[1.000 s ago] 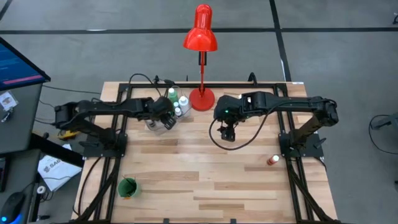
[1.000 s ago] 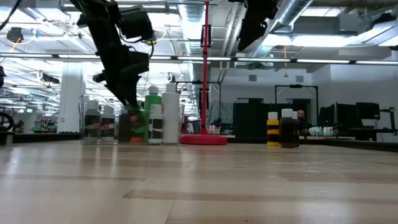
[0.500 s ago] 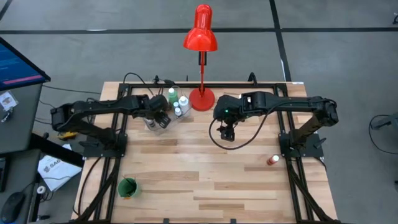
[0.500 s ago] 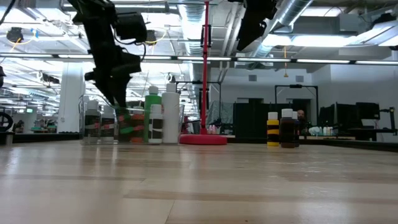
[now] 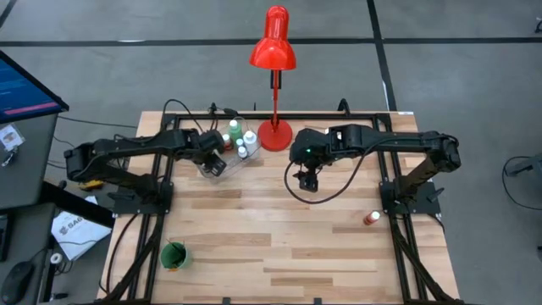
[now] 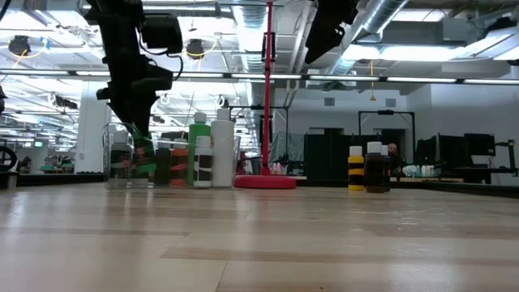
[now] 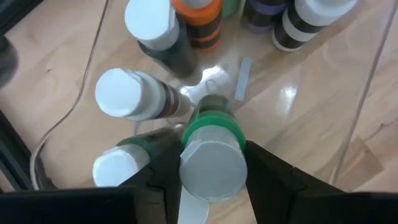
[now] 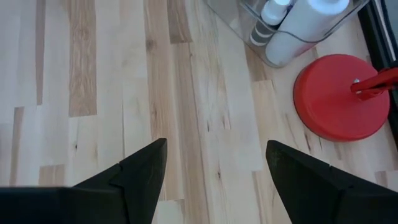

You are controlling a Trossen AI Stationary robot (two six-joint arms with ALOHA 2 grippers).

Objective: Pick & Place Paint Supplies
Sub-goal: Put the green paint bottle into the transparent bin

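with our left gripper (image 7: 211, 177) clamped on a green-collared bottle (image 7: 211, 158) above the crowded clear tray (image 5: 222, 169), we risk toppling neighbouring bottles, while our right gripper (image 8: 214, 171) waits with fingers apart

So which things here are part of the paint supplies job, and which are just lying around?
Part of the job:
- green-collared bottle in the left gripper
- clear tray of paint bottles
- small red bottle near the table's right edge

Lying about:
- red desk lamp
- green cup

Bright, even light; glare on tabletop (image 7: 292, 93)
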